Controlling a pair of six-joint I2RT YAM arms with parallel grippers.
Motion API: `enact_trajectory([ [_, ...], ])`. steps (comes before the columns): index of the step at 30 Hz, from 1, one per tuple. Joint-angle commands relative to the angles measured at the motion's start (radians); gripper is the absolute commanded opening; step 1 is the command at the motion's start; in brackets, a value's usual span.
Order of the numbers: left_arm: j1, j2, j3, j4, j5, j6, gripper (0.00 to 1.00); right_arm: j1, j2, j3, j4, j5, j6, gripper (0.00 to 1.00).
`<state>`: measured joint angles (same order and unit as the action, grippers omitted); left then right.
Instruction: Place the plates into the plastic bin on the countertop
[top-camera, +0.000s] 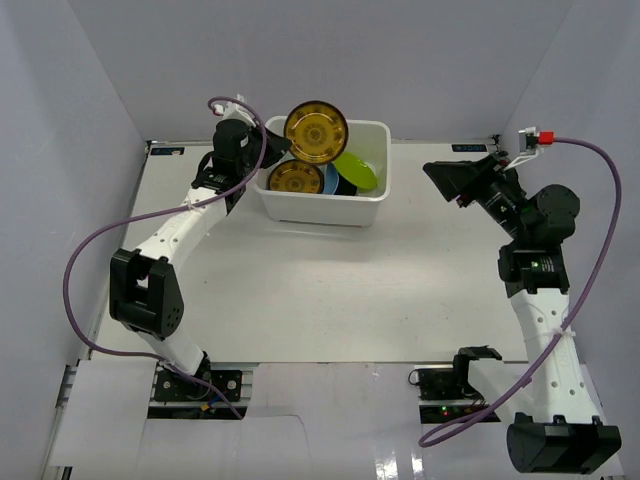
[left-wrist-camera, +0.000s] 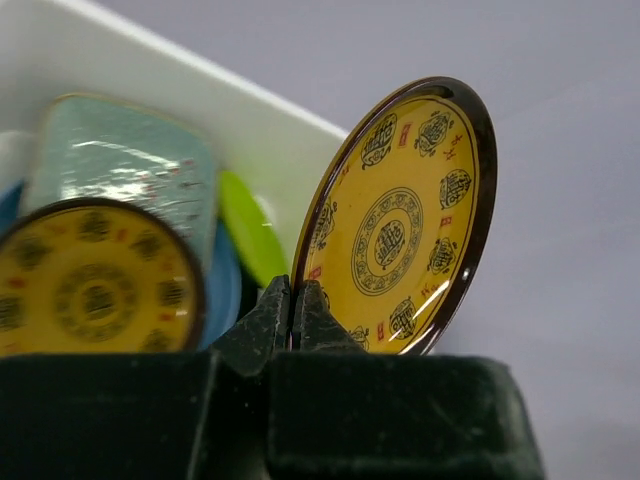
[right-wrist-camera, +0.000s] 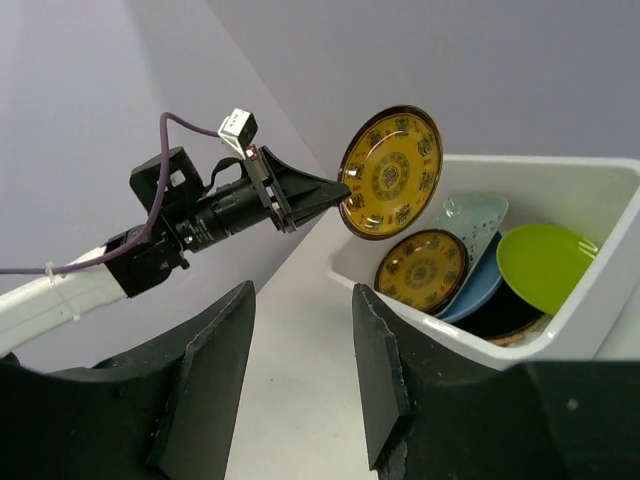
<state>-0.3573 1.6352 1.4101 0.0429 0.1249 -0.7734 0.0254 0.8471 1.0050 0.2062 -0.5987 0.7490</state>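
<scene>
My left gripper (top-camera: 272, 143) is shut on the rim of a patterned yellow plate (top-camera: 316, 131), holding it on edge above the white plastic bin (top-camera: 275, 203); the plate shows in the left wrist view (left-wrist-camera: 400, 225) and right wrist view (right-wrist-camera: 391, 172). In the bin lie a second patterned yellow plate (top-camera: 295, 178), a pale-green speckled rectangle (right-wrist-camera: 470, 222), a light blue plate (right-wrist-camera: 482, 290), a lime green plate (top-camera: 356, 170) and a black plate (right-wrist-camera: 500, 318). My right gripper (right-wrist-camera: 300, 300) is open and empty, to the right of the bin above the countertop (top-camera: 320, 290).
Pale grey walls enclose the countertop on three sides. The left arm's purple cable (top-camera: 90, 250) loops over the left side. The bin stands at the back centre, near the rear wall.
</scene>
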Motion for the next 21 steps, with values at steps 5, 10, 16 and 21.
enact_trajectory([
  [5,0.035,0.092,0.038,-0.196,-0.099,0.126,0.00,0.144,0.113,-0.026,-0.028,0.072,-0.120,0.50],
  [10,0.047,0.150,0.047,-0.216,-0.108,0.138,0.00,0.316,0.219,0.013,-0.105,0.198,-0.215,0.50],
  [16,0.050,0.166,0.084,-0.255,-0.094,0.177,0.54,0.387,0.253,0.038,-0.117,0.272,-0.250,0.53],
  [21,0.050,0.071,0.096,-0.256,-0.096,0.206,0.98,0.393,0.237,0.053,-0.128,0.318,-0.261,0.64],
])
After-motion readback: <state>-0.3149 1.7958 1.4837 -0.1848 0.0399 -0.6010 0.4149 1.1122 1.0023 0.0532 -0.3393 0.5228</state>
